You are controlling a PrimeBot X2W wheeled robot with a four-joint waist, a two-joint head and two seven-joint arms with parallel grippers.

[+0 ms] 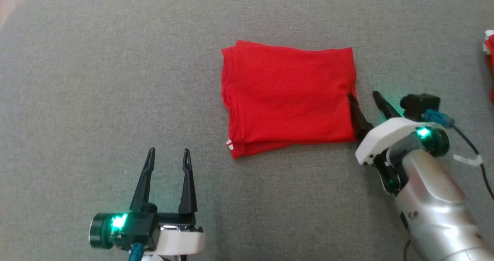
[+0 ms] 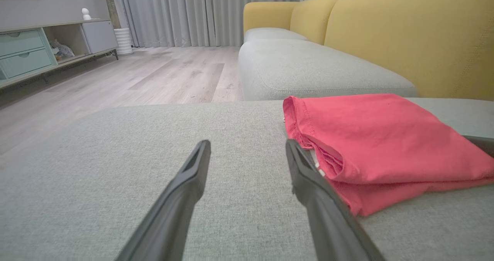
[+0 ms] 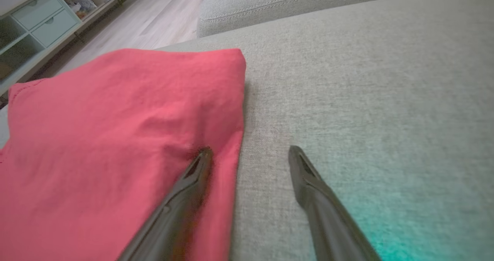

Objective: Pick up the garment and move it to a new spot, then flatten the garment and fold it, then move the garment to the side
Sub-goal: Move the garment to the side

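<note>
The red garment (image 1: pixel 287 99) lies folded into a neat rectangle in the middle of the grey sofa cushion (image 1: pixel 96 79). It looks light, soft and limp, so its stacked layers would likely slide apart unless pinched together; the right edge and near-left corner seem the best holds. The right gripper (image 1: pixel 362 95) straddles that right edge, fingers spread and empty, one over cloth, one over cushion. The left gripper (image 1: pixel 169 150) stands released, apart from the garment.

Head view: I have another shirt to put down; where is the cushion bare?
Bare cushion lies left of the garment, beyond the left pincer, and along the far edge. Crowded at the garment's right edge, where the open right pincer straddles it.
</note>
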